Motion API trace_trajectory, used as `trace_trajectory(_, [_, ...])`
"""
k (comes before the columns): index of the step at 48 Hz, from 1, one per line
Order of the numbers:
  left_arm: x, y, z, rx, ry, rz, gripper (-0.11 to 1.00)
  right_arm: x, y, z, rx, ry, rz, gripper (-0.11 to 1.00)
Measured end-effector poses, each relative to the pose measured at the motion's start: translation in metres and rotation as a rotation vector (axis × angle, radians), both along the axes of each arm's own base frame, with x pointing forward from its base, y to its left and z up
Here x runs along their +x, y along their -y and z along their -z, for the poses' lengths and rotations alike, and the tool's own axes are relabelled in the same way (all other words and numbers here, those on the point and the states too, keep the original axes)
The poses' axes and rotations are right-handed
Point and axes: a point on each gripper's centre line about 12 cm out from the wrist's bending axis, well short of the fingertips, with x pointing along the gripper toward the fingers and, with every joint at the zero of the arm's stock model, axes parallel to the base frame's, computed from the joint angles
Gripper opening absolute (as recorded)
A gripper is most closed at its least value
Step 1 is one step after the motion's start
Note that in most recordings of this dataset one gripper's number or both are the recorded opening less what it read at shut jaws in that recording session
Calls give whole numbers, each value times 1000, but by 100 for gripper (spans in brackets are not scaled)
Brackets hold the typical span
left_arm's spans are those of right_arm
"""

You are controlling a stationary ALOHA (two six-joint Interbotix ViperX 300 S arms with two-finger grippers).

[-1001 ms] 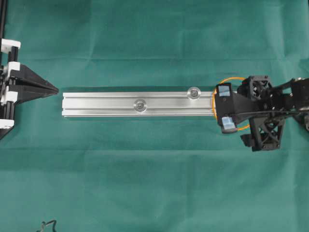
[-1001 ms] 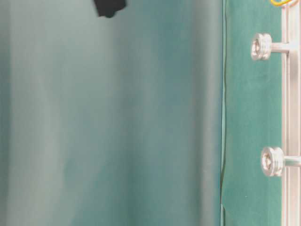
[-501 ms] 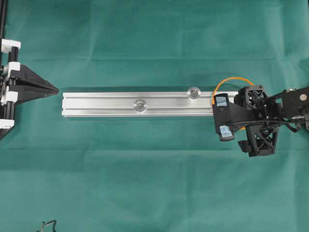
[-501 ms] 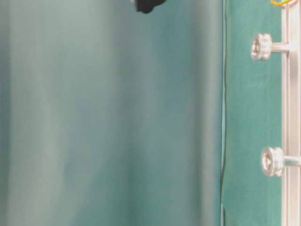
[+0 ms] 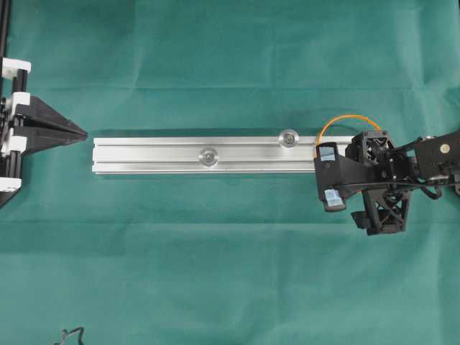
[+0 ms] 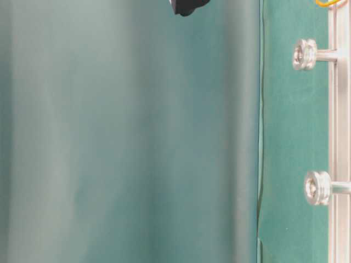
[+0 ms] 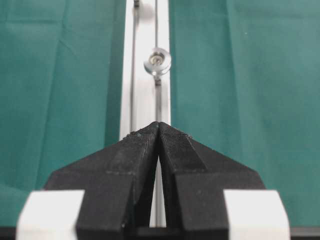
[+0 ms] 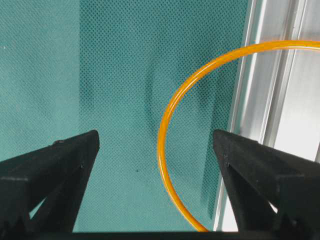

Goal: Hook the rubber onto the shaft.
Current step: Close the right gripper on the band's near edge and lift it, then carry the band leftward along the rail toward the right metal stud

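The rubber [image 8: 164, 150] is a thin orange loop lying flat at the right end of the aluminium rail [image 5: 151, 154], partly on the rail and partly on the cloth; its far arc [image 5: 339, 119] shows in the overhead view. My right gripper [image 5: 330, 176] hovers open over that rail end, and the band's near arc runs between its fingers [image 8: 55, 167] without touching either. Two grooved shafts [image 5: 289, 138] [image 5: 209, 156] stand up from the rail, both bare. My left gripper [image 5: 74, 133] rests shut just off the rail's left end, holding nothing.
Green cloth [image 5: 230, 273] covers the table. From table level the two shafts [image 6: 304, 53] [image 6: 317, 187] stick out sideways from the rail [image 6: 339, 137], with a tip of the right gripper [image 6: 189, 5] at the top edge. A black cable end [image 5: 70, 334] lies at the front left.
My right gripper has shifted toward the near side of the rail end, still open. More of the band's far arc is uncovered. The left arm and the band have not moved.
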Motion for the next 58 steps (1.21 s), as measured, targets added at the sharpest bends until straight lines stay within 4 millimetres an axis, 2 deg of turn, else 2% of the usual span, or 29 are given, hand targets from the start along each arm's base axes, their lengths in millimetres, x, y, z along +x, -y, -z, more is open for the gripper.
trace_trajectory(12, [0,0,0,0,-2,2,0,0,0,0,0,-2,0,97])
trace_trajectory(17, [0,0,0,2,-2,2,0,-1,0,0,-1,-1,-3,88])
trace_trajectory(22, [0,0,0,0,-2,0,0,0,0,0,-1,-1,-3,65])
trace_trajectory(28, [0,0,-1,0,2,0,0,-2,0,1,-3,-16,-3,31])
trace_trajectory(34, [0,0,0,0,-2,0,0,-3,0,1,-4,-19,-5,8])
trace_trajectory(58, [0,0,0,2,-2,2,0,-3,0,1,-8,-19,-9,7])
